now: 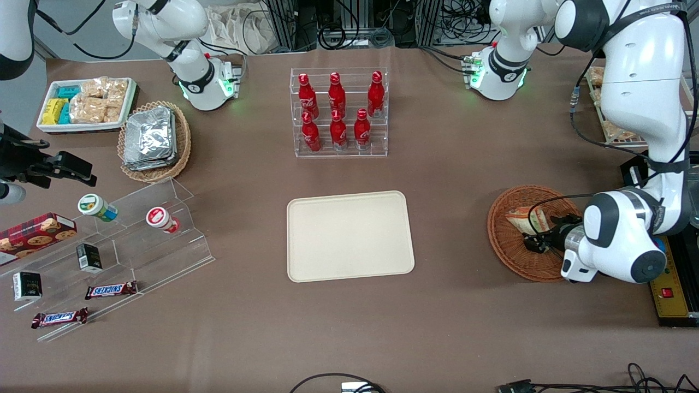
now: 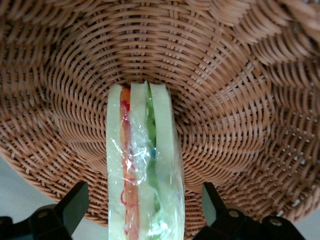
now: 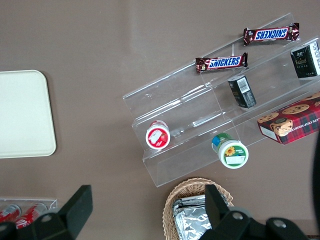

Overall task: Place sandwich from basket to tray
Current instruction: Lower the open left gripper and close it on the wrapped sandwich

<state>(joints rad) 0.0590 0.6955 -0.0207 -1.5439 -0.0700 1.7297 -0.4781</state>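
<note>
The sandwich (image 1: 527, 219) stands on edge in the round reddish-brown basket (image 1: 505, 243) toward the working arm's end of the table. Its clear wrap shows pale bread with orange-red and green filling stripes (image 2: 142, 165). My gripper (image 1: 539, 240) is down in the basket and open, one finger (image 2: 74, 204) on each side of the sandwich with a gap between each pad and the wrap. The cream tray (image 1: 349, 236) lies flat at the table's middle with nothing on it.
A clear rack of red bottles (image 1: 339, 112) stands farther from the front camera than the tray. Toward the parked arm's end are a stepped acrylic shelf (image 1: 136, 240) with snacks, an oval basket of foil packs (image 1: 154, 139) and a white snack bin (image 1: 87, 103).
</note>
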